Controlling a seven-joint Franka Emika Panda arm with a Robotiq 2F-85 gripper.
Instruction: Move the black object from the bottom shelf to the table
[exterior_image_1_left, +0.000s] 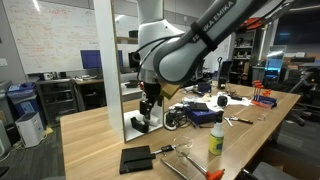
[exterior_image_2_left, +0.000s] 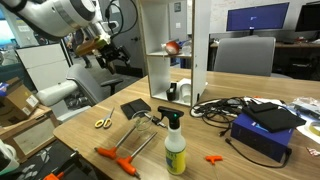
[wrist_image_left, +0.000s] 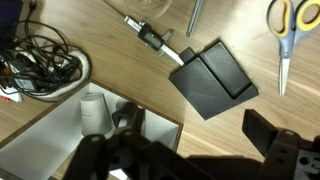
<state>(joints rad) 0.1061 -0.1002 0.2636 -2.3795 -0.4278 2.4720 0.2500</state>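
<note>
The black object (exterior_image_2_left: 172, 91) is a small dark lump in the bottom shelf (exterior_image_2_left: 178, 99) of the tall white shelving unit, next to a white cylinder (exterior_image_2_left: 186, 92). It also shows in the wrist view (wrist_image_left: 126, 118) and, partly hidden by my arm, in an exterior view (exterior_image_1_left: 140, 123). My gripper (exterior_image_2_left: 110, 50) hangs above the light-wood table (exterior_image_2_left: 90, 140), in front of the shelf opening and apart from the object. Its fingers are spread and empty in the wrist view (wrist_image_left: 190, 150). In an exterior view it points down well above the bottom shelf (exterior_image_1_left: 150, 100).
A flat black pad (wrist_image_left: 212, 78) lies on the table in front of the shelf, with yellow-handled scissors (wrist_image_left: 285, 30) and metal tools beside it. A tangle of cables (wrist_image_left: 40, 60), a blue box (exterior_image_2_left: 265, 130) and a spray bottle (exterior_image_2_left: 175, 150) stand nearby.
</note>
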